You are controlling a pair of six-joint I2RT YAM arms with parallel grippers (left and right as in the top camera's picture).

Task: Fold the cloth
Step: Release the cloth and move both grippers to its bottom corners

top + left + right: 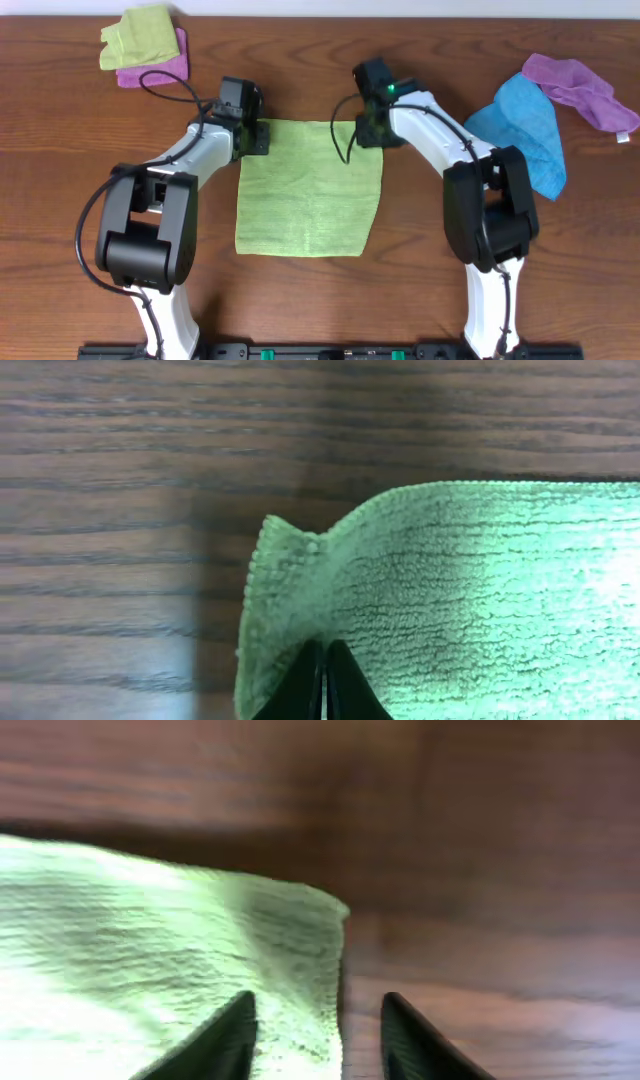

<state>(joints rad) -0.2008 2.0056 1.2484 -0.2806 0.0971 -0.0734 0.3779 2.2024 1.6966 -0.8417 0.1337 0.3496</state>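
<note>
The lime-green cloth [310, 190] lies flat on the wooden table, roughly square, between my two arms. My left gripper [262, 140] is at its far left corner. In the left wrist view the black fingertips [318, 660] are pressed together on a raised ridge of the cloth [480, 600] beside its curled corner. My right gripper [368, 133] is at the far right corner. In the right wrist view this gripper [318, 1005] is open and straddles the cloth's side edge: one finger over the cloth [120, 940], the other over bare wood.
A small folded lime-green cloth [140, 35] lies on a purple cloth [165, 65] at the back left. A bright blue cloth [525, 130] and another purple cloth [580, 90] lie at the right, close to my right arm.
</note>
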